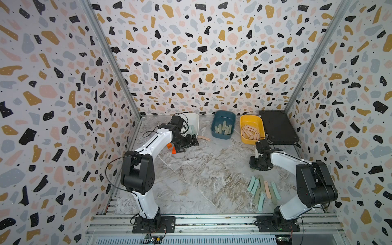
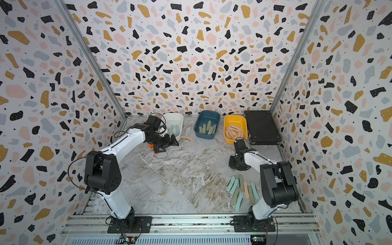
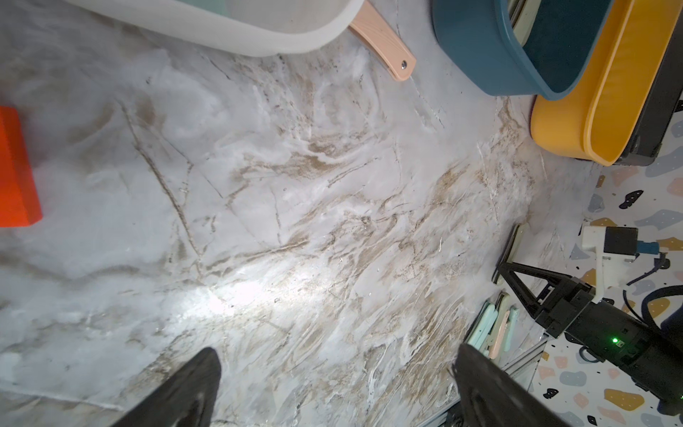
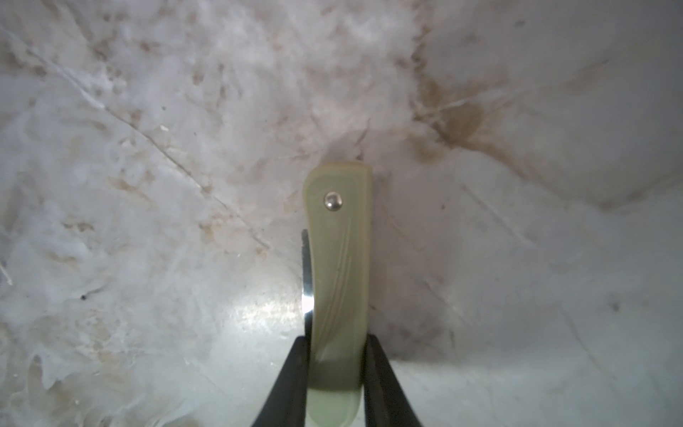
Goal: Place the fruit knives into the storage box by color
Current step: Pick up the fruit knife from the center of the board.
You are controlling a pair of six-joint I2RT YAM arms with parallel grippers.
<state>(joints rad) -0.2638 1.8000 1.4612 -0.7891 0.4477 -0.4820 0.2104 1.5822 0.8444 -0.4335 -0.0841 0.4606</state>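
Sage-green knife sits closest to the lens, folded, clamped across its narrow width by the right gripper. The jaws are nearly together w/ only the handle btw them, biting near one end, so most of the length sticks out past the fingertips. It prob. handles as light, stiff, smooth plastic, i.e. slippery, and thin enough to pivot in a pinch. A sliver of steel blade shows along one long edge, so the better hold is across the handle nearer mid-length; can't tell if a pad touches that steel. Seen from above, gripper & knife hang over bare marble on the yellow-tub side of the teal tub, well apart from it and nearer the arm bases. The teal tub holds other sage knives, so that looks like its home. The yellow tub, just beside the teal tub, has peach ones, and the white tub on the teal tub's other side has mint. The loose pile lies farther from the teal tub than the gripper does. The left gripper has its jaws wide apart, empty, on the teal tub's white-tub side, w/ a lone peach knife lying by the white tub.
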